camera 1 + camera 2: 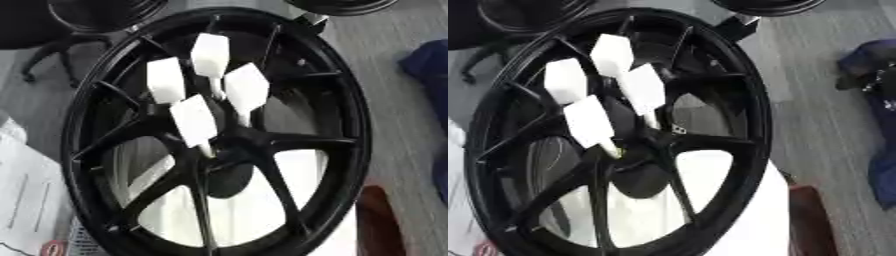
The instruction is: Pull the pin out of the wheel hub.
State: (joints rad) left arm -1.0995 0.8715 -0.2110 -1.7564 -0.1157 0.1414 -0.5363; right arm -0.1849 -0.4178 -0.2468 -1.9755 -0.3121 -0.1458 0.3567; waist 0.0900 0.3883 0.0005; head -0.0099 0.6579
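A large black spoked alloy wheel (pixel 219 135) fills the frame's centre; four white block-headed pins (pixel 194 120) stand clustered at its hub (pixel 223 150), centre to upper middle; no robot hand shows, so its state cannot be told.

Both views look steeply down from the head, close in. A black wheel (pixel 214 135) fills nearly the whole picture in each, its rim cut by the lower edge. The scene sits askew, wheel leaning toward upper right.

Shared ground: the hub, the spokes, four white blocks (pixel 194 120) standing over the hub, white surface (pixel 710 175) seen through the spokes, grey floor (pixel 807 100) at right.

The right eye view sits slightly further right: wheel shifted left, more floor and a blue shape (pixel 877 125) showing. The left eye view takes in more white paper (pixel 26 190) at lower left.
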